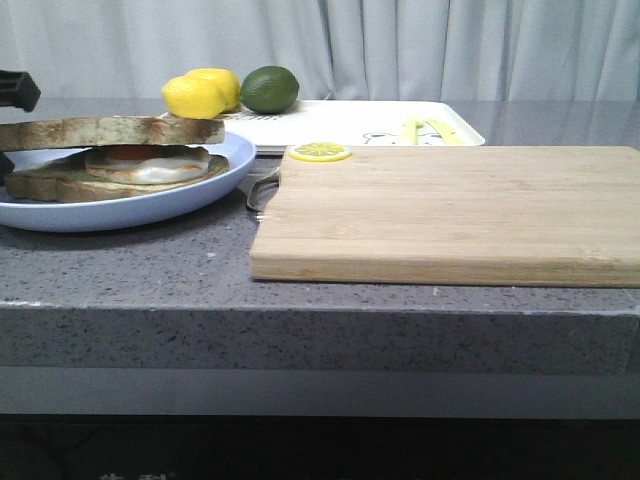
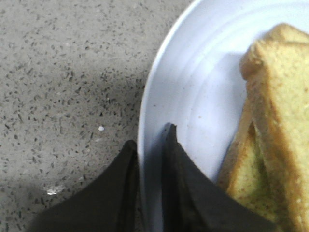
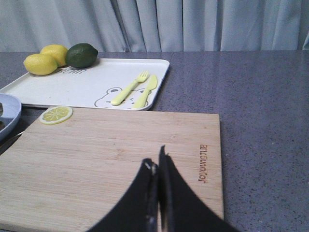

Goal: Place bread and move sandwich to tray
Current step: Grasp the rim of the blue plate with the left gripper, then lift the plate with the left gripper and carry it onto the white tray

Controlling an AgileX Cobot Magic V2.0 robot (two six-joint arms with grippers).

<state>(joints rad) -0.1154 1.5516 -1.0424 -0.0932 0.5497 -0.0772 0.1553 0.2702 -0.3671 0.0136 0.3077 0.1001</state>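
The sandwich (image 1: 120, 160) lies on a round pale-blue plate (image 1: 130, 210) at the table's left. A bread slice (image 1: 110, 130) sits on top, over a fried egg (image 1: 150, 165) and a lower slice. My left gripper (image 2: 150, 137) is closing on the plate's rim (image 2: 149, 101), one finger inside and one outside, with the sandwich's slices (image 2: 270, 125) close beside it. The white tray (image 1: 340, 125) stands at the back, behind the board. My right gripper (image 3: 154, 157) hangs shut and empty over the wooden cutting board (image 3: 96, 154); it does not show in the front view.
The cutting board (image 1: 450, 210) fills the middle and right, with a lemon slice (image 1: 320, 152) at its far left corner. The tray (image 3: 87, 87) holds two lemons (image 1: 200, 93), a lime (image 1: 270, 88) and a yellow fork and knife (image 3: 135, 89). A metal utensil (image 1: 262, 188) lies between plate and board.
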